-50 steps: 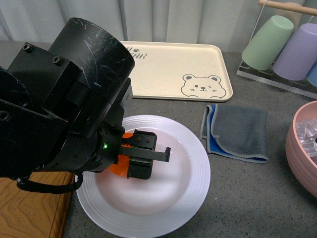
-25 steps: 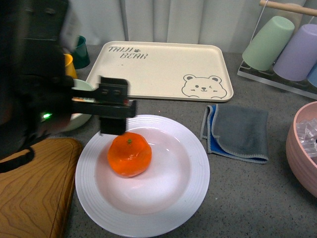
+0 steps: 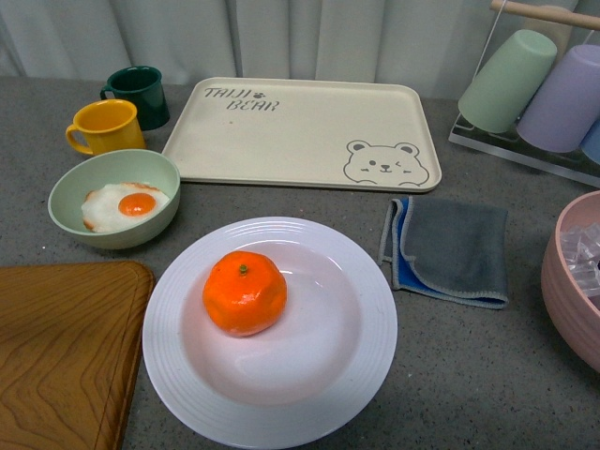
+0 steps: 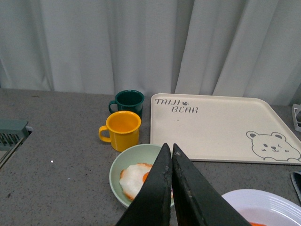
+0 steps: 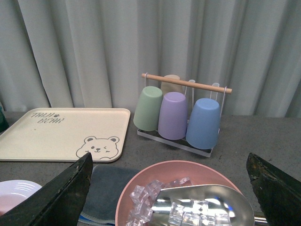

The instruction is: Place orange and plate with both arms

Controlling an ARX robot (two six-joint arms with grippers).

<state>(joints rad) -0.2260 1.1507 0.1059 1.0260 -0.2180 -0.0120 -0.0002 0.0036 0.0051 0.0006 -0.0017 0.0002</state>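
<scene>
Front view: orange [image 3: 245, 292] sits in the well of the plate [image 3: 375, 347], a bit left of centre, stem dot up. It rests on its flattened underside, so I reckon it won't roll. Plate lies flat on the grey bench [image 3: 469, 384]. Its left edge meets the wooden board [image 3: 56, 356]; can't tell if it overlaps. Green bowl [image 3: 66, 214] w/ the fried egg is near, cloth [image 3: 450, 248] lies apart on the right, bear tray [image 3: 309, 131] is behind. Neither arm shows here.

Left wrist view: left fingers [image 4: 165, 162] are pressed together w/ nothing btwn them, raised above the bench. They look over the egg bowl toward the yellow mug [image 4: 123, 129] and the tray. Plate rim peeks in at one corner. So that arm carries nothing.

Right wrist view: right fingers [image 5: 70, 188] are spread wide and empty above the pink bowl [image 5: 141, 186] of ice w/ its metal scoop. Cup rack [image 5: 181, 115] stands beyond, and the plate is well off to the side.

My read: the orange-on-plate part looks done, w/ both arms clear. If the plate is to go elsewhere, e.g. onto the tray, I'd grip the rim on opposite sides, one arm each. The deep well should keep the fruit in, but the glossy ribbed rim prob. slips. Any tilt could send the orange rolling, so I'd keep it level.
</scene>
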